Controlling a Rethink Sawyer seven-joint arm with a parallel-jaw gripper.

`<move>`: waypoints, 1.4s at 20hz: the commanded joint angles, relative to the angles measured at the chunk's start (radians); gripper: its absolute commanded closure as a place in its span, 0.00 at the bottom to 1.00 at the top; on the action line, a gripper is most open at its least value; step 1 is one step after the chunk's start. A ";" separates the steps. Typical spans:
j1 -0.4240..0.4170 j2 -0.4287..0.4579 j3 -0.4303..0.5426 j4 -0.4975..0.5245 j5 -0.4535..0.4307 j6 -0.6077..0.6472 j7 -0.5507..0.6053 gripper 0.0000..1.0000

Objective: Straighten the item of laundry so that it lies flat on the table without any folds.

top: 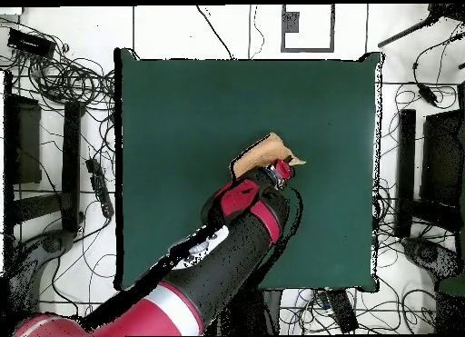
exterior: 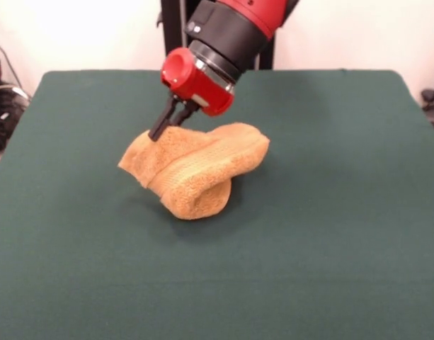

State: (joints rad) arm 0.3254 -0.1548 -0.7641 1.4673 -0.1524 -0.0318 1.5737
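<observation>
A: Eyes on the towel [exterior: 195, 170]: it's bunched up, humped in the middle of the table [exterior: 330, 234], nowhere near flat. From the front, one fold droops down at the near side and the woven band runs across the hump.

B: And the gripper [exterior: 167, 122]?

A: Right at the towel's far left corner, black fingers [exterior: 160, 127] close together and pinched on the cloth edge. That corner looks lifted off the felt.

B: From above?

A: The arm [top: 218, 261] covers part of it. A tan wedge of towel [top: 263, 153] pokes out past the red wrist, roughly mid-table.

B: Beyond the table?

A: Cables [top: 68, 79] sprawl over the floor at the left in the overhead view.
</observation>
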 commanded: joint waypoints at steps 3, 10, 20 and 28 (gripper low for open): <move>-0.080 -0.072 0.157 -0.055 -0.105 0.009 0.049 1.00; -0.177 -0.119 0.292 -0.140 -0.111 0.192 -0.006 1.00; -0.262 -0.150 0.419 -0.138 -0.089 0.318 -0.001 1.00; -0.462 -0.178 0.669 -0.133 0.130 0.823 0.028 1.00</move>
State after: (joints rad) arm -0.0714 -0.3516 -0.3824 1.3660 -0.1587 0.3970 1.5737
